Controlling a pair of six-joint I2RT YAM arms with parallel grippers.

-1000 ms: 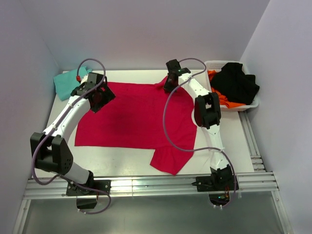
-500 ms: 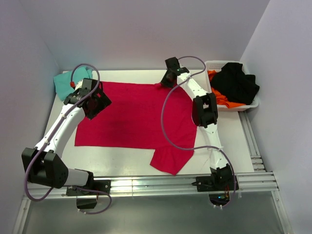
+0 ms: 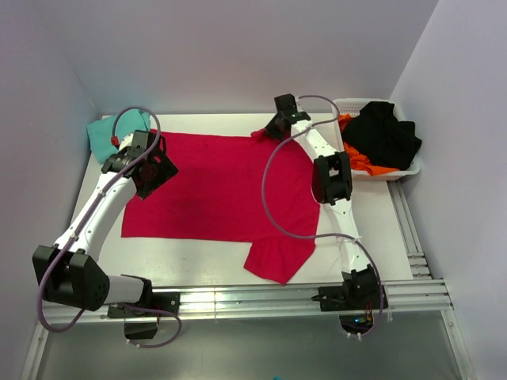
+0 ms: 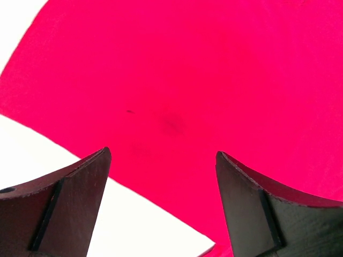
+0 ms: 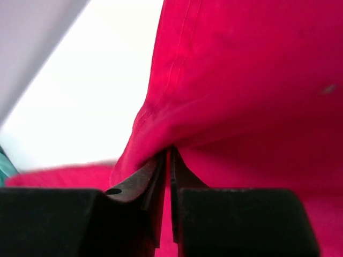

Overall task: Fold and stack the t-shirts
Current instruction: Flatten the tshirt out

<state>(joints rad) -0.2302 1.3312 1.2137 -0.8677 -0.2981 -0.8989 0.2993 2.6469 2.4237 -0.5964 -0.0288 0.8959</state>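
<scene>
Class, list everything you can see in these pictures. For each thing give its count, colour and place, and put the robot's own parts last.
red t-shirt: one, crimson, spread across the middle of the table.
teal t-shirt: one, teal, far left corner.
basket: one, white, far right corner.
black garment: one, black, piled in the basket.
orange garment: one, orange, in the basket, partly under the black garment.
table: one, white, under the shirts.
left gripper: one, black, open above the red t-shirt.
right gripper: one, black, pinching the red t-shirt's far edge.
</scene>
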